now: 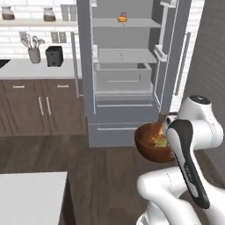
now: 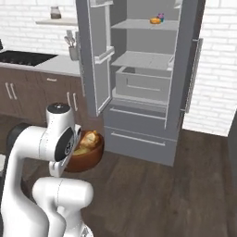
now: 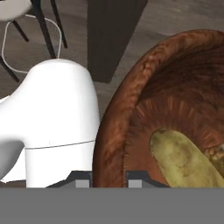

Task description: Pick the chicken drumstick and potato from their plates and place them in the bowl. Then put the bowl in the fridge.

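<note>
My gripper (image 3: 108, 177) is shut on the rim of the reddish-brown wooden bowl (image 3: 131, 109), one fingertip inside the wall and one outside. I hold the bowl (image 1: 149, 148) in the air in front of the open fridge (image 1: 125, 79), at about the height of its lower drawers. The tan-yellow potato (image 3: 183, 162) lies in the bowl's bottom. The browned chicken drumstick (image 2: 91, 137) rests beside it in the bowl (image 2: 85, 158). The fridge (image 2: 139, 74) stands with both doors swung wide, its pale shelves bare in the middle. The plates are out of view.
A small orange item (image 1: 122, 18) sits on the fridge's top shelf. Brown cabinets and a white counter (image 1: 39, 69) with a toaster (image 1: 54, 56) and a utensil pot (image 1: 34, 53) run to the left. A white island corner (image 1: 30, 193) is near my base.
</note>
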Controlling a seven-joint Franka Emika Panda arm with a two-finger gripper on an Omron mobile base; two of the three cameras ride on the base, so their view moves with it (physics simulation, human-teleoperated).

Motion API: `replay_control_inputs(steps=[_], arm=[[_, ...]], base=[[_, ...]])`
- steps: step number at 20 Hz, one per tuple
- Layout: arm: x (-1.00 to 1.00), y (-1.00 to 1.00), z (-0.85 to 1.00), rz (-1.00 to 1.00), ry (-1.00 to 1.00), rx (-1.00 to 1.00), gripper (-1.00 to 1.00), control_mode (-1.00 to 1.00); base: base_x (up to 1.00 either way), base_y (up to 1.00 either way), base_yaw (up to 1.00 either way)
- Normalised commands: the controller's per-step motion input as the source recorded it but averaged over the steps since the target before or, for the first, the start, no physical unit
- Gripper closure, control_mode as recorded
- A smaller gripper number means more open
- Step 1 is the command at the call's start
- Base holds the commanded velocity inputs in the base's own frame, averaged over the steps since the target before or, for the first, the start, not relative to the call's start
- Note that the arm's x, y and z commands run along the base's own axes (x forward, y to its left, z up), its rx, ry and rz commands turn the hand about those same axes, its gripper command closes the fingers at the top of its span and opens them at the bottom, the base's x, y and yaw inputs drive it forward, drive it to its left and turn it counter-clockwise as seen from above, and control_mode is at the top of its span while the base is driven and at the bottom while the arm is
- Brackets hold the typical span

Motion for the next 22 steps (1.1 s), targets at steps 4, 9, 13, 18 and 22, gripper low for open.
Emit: replay_control_inputs(steps=[4, 9, 13, 18, 22], arm=[[0.0, 0.0, 0.0, 0.0, 0.0, 0.0, 1.0, 1.0], [0.0, 0.0, 0.0, 0.0, 0.0, 0.0, 1.0, 1.0], [0.0, 0.0, 0.0, 0.0, 0.0, 0.0, 1.0, 1.0], [0.0, 0.0, 0.0, 0.0, 0.0, 0.0, 1.0, 1.0], [0.0, 0.0, 0.0, 0.0, 0.0, 0.0, 1.0, 1.0]], base=[[0.81, 0.23, -0.1], [0.51, -0.02, -0.11], [0.59, -0.06, -0.03], [0.58, -0.22, 0.0], [0.53, -0.27, -0.01]])
